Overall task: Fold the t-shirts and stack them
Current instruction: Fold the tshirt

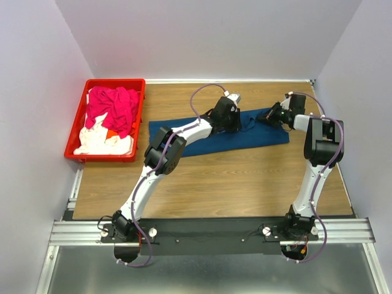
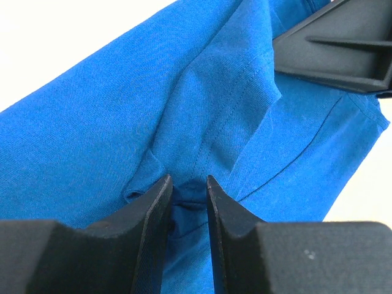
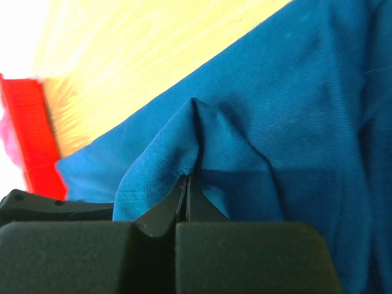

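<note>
The dark navy blue cloth t-shirt (image 1: pixel 257 136) lay flat along the far half of the wooden table (image 1: pixel 233 184), from beside the red crate toward the right edge. The left gripper (image 2: pixel 186 184) was at the cloth near the shirt's middle, its jaws a little apart, and the right gripper (image 3: pixel 186 184) was pinched fully closed on a thin fold at the shirt's right end. To my eye that thin pinch could slip free if the arms lifted unevenly, and the left jaws might drag extra layers and spoil the fold. The pink, white and orange cloth shirts (image 1: pixel 113 113) sat in the red plastic crate (image 1: pixel 101 157) at the far left corner.
</note>
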Robot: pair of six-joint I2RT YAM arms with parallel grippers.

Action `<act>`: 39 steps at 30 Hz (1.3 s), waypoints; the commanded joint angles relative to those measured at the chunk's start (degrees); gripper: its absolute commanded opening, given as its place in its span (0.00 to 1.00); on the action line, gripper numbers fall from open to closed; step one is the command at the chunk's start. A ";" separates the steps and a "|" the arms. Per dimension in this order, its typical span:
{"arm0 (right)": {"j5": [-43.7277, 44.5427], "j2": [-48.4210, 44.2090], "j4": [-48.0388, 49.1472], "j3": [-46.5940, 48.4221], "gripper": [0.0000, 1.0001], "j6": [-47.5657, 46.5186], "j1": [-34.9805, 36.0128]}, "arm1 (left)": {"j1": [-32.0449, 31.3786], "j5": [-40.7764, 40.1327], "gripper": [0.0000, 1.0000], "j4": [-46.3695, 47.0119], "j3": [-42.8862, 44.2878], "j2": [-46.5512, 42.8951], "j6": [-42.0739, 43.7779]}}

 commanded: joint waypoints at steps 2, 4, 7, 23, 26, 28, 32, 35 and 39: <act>7.63 -4.25 -6.20 2.93 0.01 -6.18 0.15 | 0.52 0.30 0.36 -2.23 1.10 1.55 -0.75; 11.48 -4.52 -8.94 4.26 0.01 -9.24 0.15 | 0.70 0.30 0.36 -2.33 1.10 1.64 -0.84; 15.53 -5.13 -12.20 5.93 0.01 -11.89 0.06 | 0.70 0.39 0.36 -2.33 1.19 1.55 -0.84; 20.39 -3.56 -17.91 10.59 0.11 -15.07 0.15 | 0.70 1.18 0.46 -2.59 1.28 1.55 -0.50; 20.65 -4.43 -18.27 10.59 0.25 -14.89 0.15 | 0.70 2.24 0.63 -2.59 1.19 0.33 -0.14; 22.74 -6.88 -18.62 9.46 0.35 -14.63 0.15 | 0.70 2.59 0.73 -2.50 0.93 -1.51 0.30; 25.40 -13.21 -18.88 5.76 0.40 -12.61 0.15 | 0.70 2.94 0.80 -2.50 0.40 -6.70 0.39; 23.47 -17.43 -18.71 1.30 0.42 -9.27 0.15 | 0.70 2.15 0.81 -3.03 -0.13 -12.32 1.00; 19.34 -21.04 -15.64 -5.83 0.45 -4.97 0.24 | 1.57 -4.51 0.81 -8.73 -1.53 -19.27 5.03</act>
